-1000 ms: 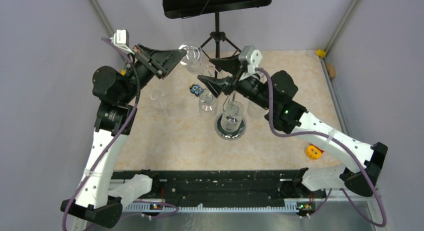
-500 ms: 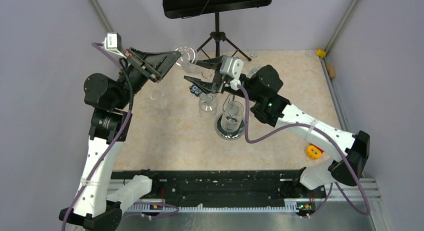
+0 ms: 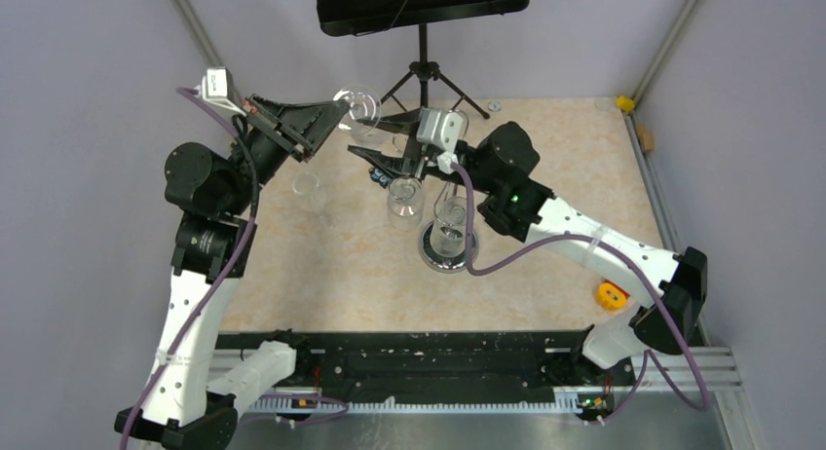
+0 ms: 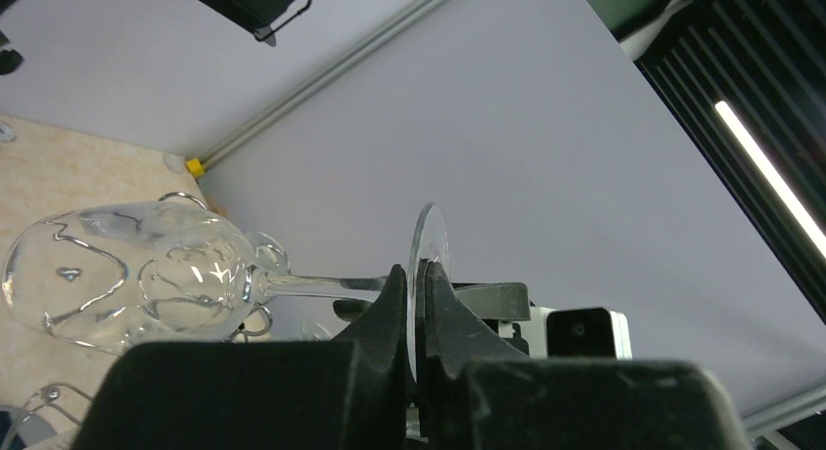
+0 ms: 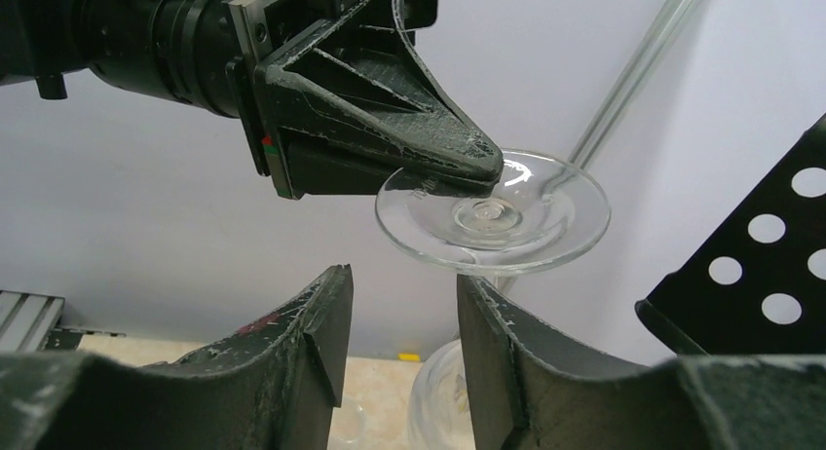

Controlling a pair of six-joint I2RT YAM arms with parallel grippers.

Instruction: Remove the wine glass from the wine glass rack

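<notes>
**ITEM 1 – wine glass** [image 3: 358, 109]: upper centre of the top view, up-left of the rack. It's held upside down. In the L wrist view the long axis (stem) runs left-right across the frame, with the bowl at lower left and the foot disc edge-on at centre.

**ITEM 2 – left gripper** [image 4: 414, 309]: jaws are closed tight on the rim of the foot. You carry the glass w/ this arm alone.

**ITEM 3 – right gripper** [image 5: 401, 280]: jaws approx. half apart, nothing between them. In its own view the foot sits just above the gap and a little right. The stem drops behind the right-hand finger to the bowl at the bottom edge. So the stem lies beyond the fingertips, slightly frame-right of the gap (that offset is what your next move turns on, if you mean a handover). This arm is near but not touching.

**ITEM 4 – wine glass rack** [image 3: 429, 258]: centre of the top view, w/ other glasses [image 3: 404, 199] hanging on it. Your glass looks clear of the hook arms. A wire curl shows by the bowl in the L wrist view, and I cannot tell if they touch.

**ITEM 5 – music stand** [image 3: 421, 2]: top centre, not involved.

**CHANGE vs. earlier frames:** the R gripper has swung frame-left toward the glass and its jaws have narrowed. The L arm has shifted the glass slightly frame-left. Rack and hung glasses are unmoved.
</notes>
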